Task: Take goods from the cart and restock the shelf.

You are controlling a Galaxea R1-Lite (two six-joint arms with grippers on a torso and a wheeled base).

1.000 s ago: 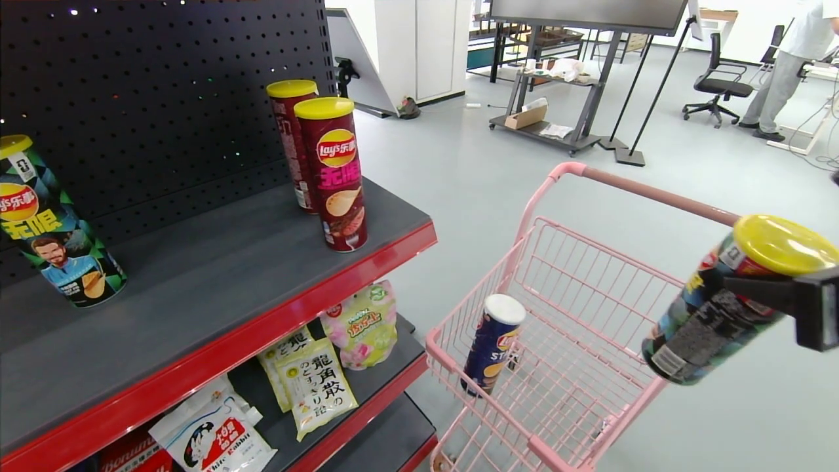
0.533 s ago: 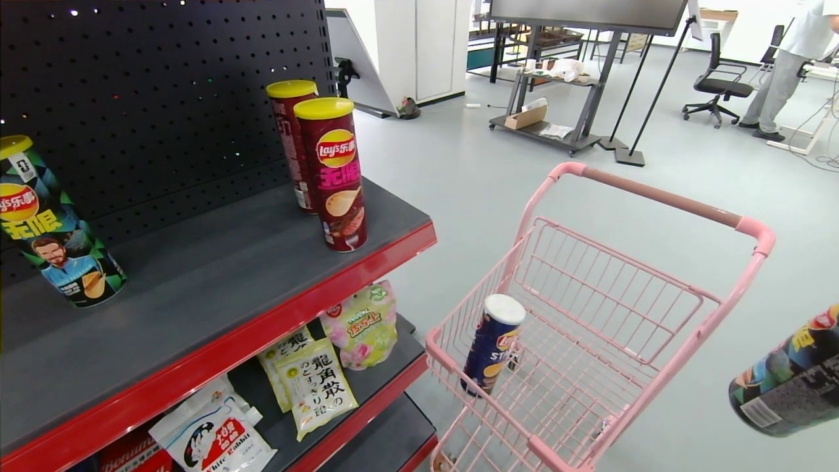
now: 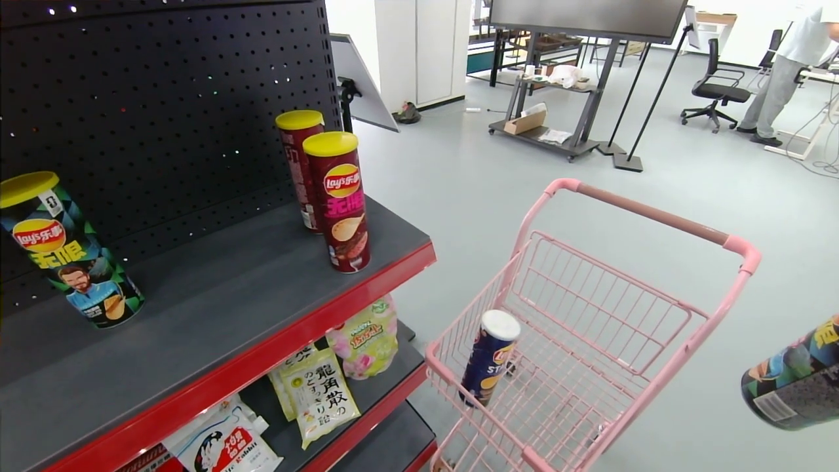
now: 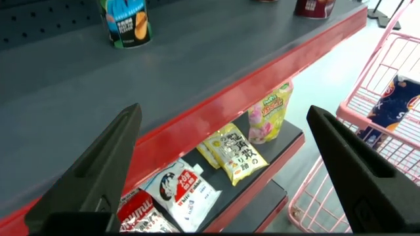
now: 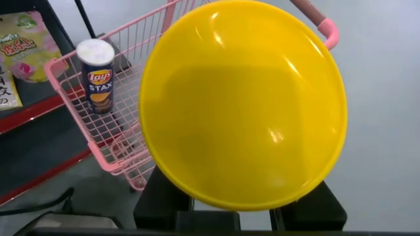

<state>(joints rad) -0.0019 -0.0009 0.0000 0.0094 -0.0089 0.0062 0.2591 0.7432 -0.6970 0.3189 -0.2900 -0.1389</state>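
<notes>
Right gripper (image 5: 239, 200) clamps a can (image 3: 796, 380), tilted outside the cart (image 3: 655, 216), likely bound for the shelf (image 3: 229, 288); left gripper (image 4: 223, 115) gapes empty over its front edge.

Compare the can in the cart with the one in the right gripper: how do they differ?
The cart can is dark blue with a white lid; the held can is green-and-black with a yellow lid. The cart can stands in the pink cart; the held can hangs tilted beside it. Both are tall tubes.
</notes>
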